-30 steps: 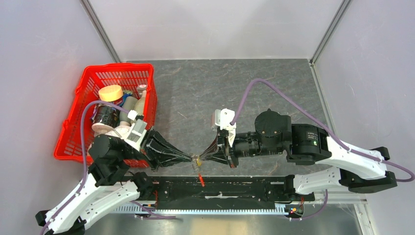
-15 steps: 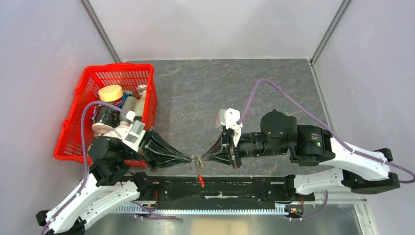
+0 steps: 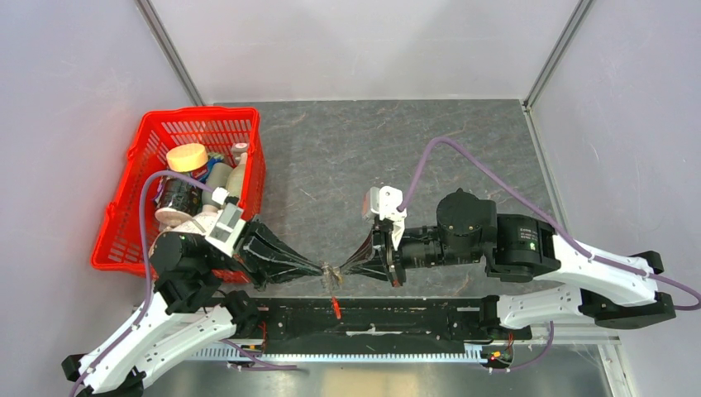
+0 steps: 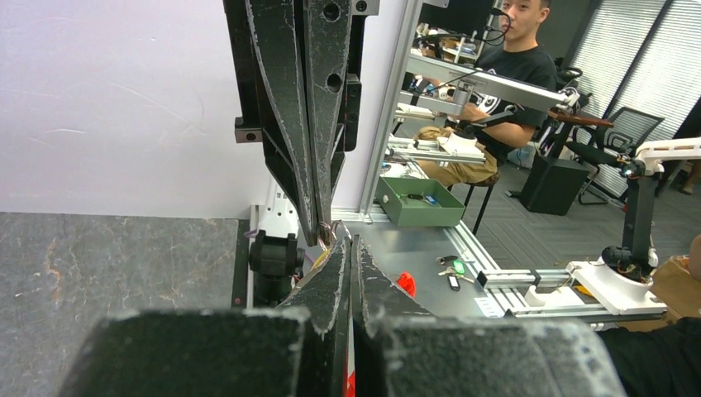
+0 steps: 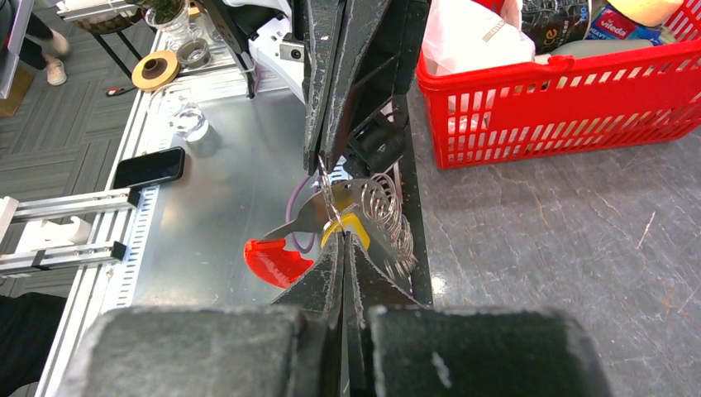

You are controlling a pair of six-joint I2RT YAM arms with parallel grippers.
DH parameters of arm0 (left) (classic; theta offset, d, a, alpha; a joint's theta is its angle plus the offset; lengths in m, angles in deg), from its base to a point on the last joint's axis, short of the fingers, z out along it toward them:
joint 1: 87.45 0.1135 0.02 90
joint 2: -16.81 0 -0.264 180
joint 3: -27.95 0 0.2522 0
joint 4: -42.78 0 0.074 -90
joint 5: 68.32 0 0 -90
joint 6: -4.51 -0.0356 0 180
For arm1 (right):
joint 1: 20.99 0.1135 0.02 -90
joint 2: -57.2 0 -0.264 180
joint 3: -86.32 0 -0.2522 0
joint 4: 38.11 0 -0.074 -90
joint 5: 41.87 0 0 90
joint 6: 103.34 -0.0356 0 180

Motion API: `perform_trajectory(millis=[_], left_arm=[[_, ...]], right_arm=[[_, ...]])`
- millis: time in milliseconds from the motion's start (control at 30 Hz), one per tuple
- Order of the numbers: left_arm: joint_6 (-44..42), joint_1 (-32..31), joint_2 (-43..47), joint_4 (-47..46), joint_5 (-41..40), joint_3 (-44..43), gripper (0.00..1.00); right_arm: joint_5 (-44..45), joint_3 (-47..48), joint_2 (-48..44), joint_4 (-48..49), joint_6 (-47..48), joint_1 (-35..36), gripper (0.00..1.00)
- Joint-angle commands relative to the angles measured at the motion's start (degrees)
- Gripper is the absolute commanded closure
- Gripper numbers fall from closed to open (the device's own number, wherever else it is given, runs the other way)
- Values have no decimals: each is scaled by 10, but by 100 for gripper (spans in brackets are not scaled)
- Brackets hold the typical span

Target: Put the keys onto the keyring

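Right wrist: left pincer (image 5: pixel 322 162) pinches keyring (image 5: pixel 385 212), right pincer (image 5: pixel 342 241) pinches key (image 5: pixel 351 224).

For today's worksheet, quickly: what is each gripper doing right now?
Left gripper: shut on the keyring.
Right gripper: shut on the key.

Only thing I can actually read is "vileda" on a blue packet (image 5: pixel 618 21) in the red basket (image 5: pixel 570 91).
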Motion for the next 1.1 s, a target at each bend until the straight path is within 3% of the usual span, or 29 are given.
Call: perform_trajectory(millis=[0, 133, 200, 300, 367, 733, 1067], left_arm=[[20, -1, 8, -47, -7, -3, 98], [19, -1, 9, -53, -15, -2, 98], [18, -2, 8, -56, -17, -1, 98], [20, -1, 7, -60, -20, 0, 98], [21, -1, 8, -59, -22, 1, 98], [43, -1, 7, -89, -28, 11, 98], [56, -1, 14, -103, -31, 13, 98]], right_arm=[[-14, -10, -16, 19, -9, -3, 100], [-21, -15, -22, 23, -13, -3, 99], [-27, -15, -24, 23, -12, -3, 90], [-27, -10, -32, 24, -9, -3, 65], [-27, -6, -38, 25, -3, -3, 58], [-53, 102, 23, -38, 96, -3, 46], [-61, 155, 75, -64, 139, -4, 47]])
